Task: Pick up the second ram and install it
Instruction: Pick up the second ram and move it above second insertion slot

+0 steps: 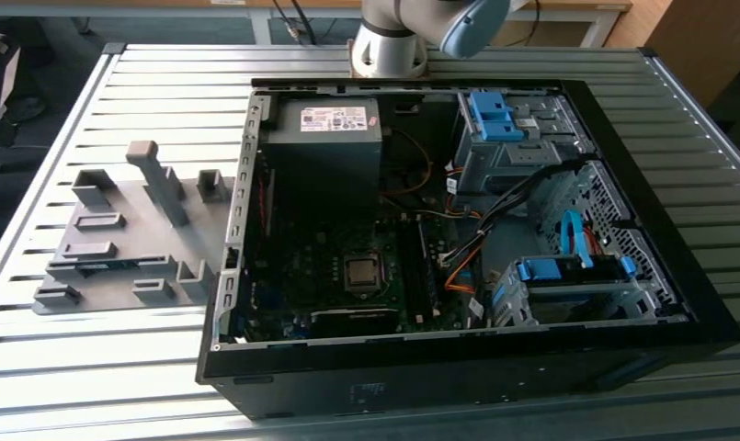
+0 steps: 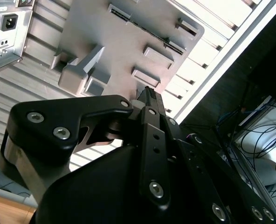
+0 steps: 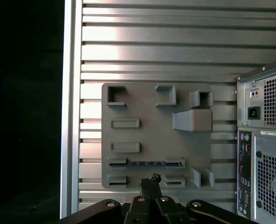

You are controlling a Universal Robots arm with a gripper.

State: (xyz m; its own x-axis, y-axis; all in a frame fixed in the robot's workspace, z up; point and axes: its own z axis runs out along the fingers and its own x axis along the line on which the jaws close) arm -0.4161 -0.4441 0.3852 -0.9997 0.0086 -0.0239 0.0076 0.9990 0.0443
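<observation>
Ribbed metal table, flat ram

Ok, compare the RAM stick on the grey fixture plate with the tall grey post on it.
The RAM stick is dark and thin; the tall post is pale grey and thick. The RAM stick lies low, spanning two holder blocks; the tall post stands well above them. Both sit on the grey plate, beside the open computer case.
</observation>
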